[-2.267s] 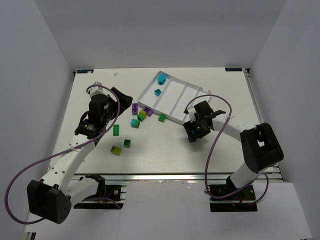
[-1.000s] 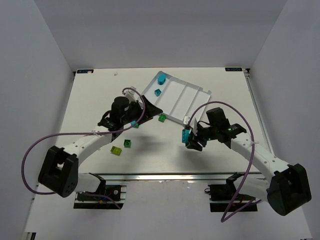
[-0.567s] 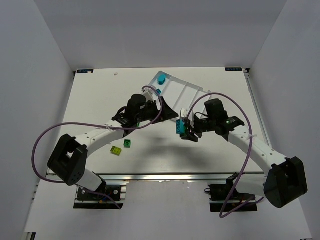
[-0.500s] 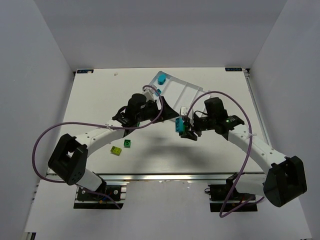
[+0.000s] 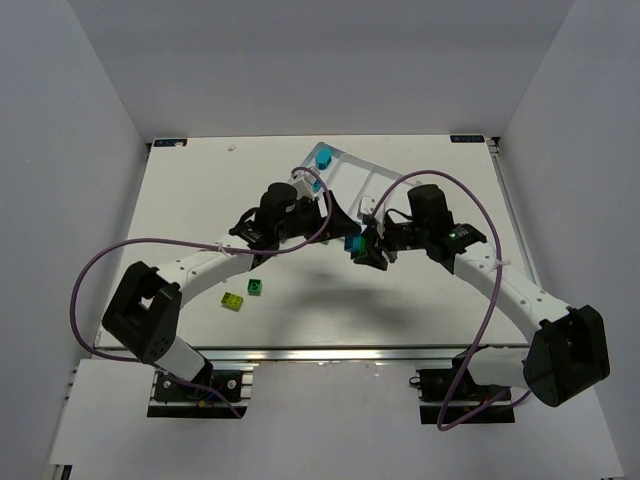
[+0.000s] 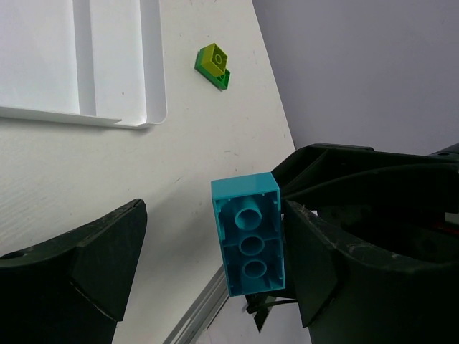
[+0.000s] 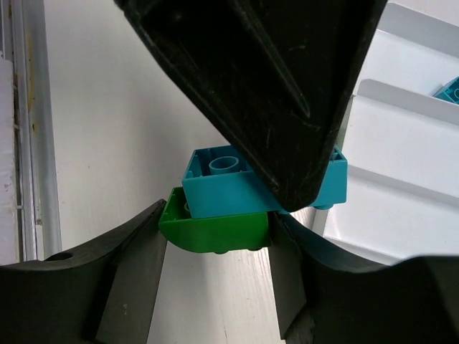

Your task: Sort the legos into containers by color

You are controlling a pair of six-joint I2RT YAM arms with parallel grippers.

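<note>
Legos [image 5: 233, 300], where were they on your screens?
— The ones I could see lay mostly loose on the bench [image 5: 200, 200]. A yellow-green one sat with a green lego [image 5: 256, 288] just beside it on the near left. In my left wrist view a yellow-green piece [image 6: 212, 63] sat on a green one near a corner of the tray [image 6: 43, 64], apart from it. Two cyan legos [image 5: 322, 157] were in the tray's end compartment, the leftmost seen from above.
— And the grippers?
— My right gripper [image 7: 219, 222] was closed on a green brick [image 7: 215, 228], one finger against each side, and a cyan brick [image 6: 247, 244] was stuck onto that one. The pair was up off the bench, near the tray's edge. My left gripper [image 6: 215, 209] was spread wide, with the cyan brick between its fingers and the brick's hollow underside facing the left wrist camera. The brick sat close against the finger [image 6: 315, 272] on the right of that view, though I couldn't tell whether they touched. The other finger was well apart from it.
</note>
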